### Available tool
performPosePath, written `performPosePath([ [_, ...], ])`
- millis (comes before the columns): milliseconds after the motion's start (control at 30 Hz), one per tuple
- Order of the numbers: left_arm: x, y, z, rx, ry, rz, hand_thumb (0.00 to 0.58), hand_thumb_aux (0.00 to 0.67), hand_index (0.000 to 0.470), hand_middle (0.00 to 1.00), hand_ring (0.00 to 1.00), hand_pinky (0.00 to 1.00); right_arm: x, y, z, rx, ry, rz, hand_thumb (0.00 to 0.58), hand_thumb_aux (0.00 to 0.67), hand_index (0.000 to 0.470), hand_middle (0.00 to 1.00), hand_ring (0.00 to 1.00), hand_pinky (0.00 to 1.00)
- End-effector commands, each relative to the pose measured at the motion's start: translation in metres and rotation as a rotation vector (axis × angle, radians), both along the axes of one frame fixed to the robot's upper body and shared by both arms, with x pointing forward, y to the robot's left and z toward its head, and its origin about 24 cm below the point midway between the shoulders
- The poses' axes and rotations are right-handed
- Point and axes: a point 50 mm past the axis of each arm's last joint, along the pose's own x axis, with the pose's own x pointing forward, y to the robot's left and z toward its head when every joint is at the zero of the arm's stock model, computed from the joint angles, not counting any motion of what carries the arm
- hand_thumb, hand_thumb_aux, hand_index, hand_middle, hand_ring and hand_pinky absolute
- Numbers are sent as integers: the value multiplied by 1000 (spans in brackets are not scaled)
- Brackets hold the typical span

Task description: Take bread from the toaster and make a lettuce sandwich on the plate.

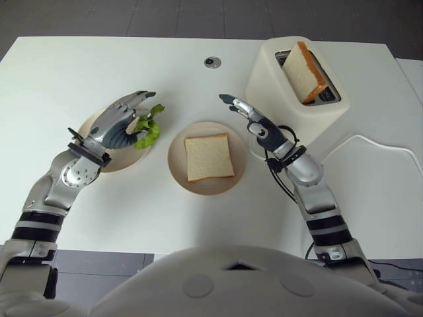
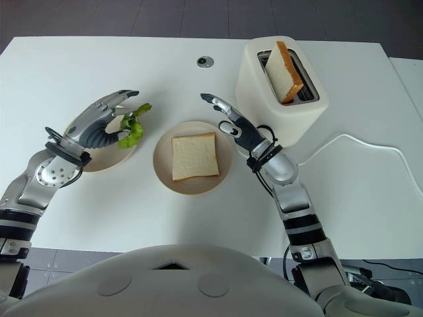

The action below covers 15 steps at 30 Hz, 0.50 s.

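A slice of bread (image 1: 208,156) lies flat on the round beige plate (image 1: 177,165) at the table's middle. A second slice (image 1: 306,71) stands up out of the cream toaster (image 1: 284,99) at the back right. My left hand (image 1: 119,122) is curled around a green lettuce leaf (image 1: 149,130), held over another plate (image 1: 125,160) on the left. The leaf sticks out of the hand toward the middle plate. My right hand (image 1: 254,119) hovers open between the middle plate and the toaster, fingers pointing away from me and holding nothing.
The toaster's white cable (image 1: 370,139) snakes over the table on the right. A round metal grommet (image 1: 212,63) sits near the table's far edge. Bare white tabletop spreads at the far left and along the front.
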Motion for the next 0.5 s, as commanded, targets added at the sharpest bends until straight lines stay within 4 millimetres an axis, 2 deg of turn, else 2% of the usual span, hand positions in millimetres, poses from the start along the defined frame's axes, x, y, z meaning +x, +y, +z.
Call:
performPosePath([
  [33,-7,-36,-14,-109,64,-148,580,670,470,0,0,0,-1,0,1,12,7,0,0,0,0,0,0,0],
  [167,-10,-69,-30,-136,111,-247,580,670,470,0,0,0,-2,1,1,14,8,4,0,0,0,0,0,0],
  [267,-13,-86,-38,-130,132,-293,580,670,470,0,0,0,-2,1,1,15,9,3,0,0,0,0,0,0],
  [500,-18,-104,-58,-70,190,-341,580,670,470,0,0,0,-3,1,2,15,9,5,0,0,0,0,0,0],
])
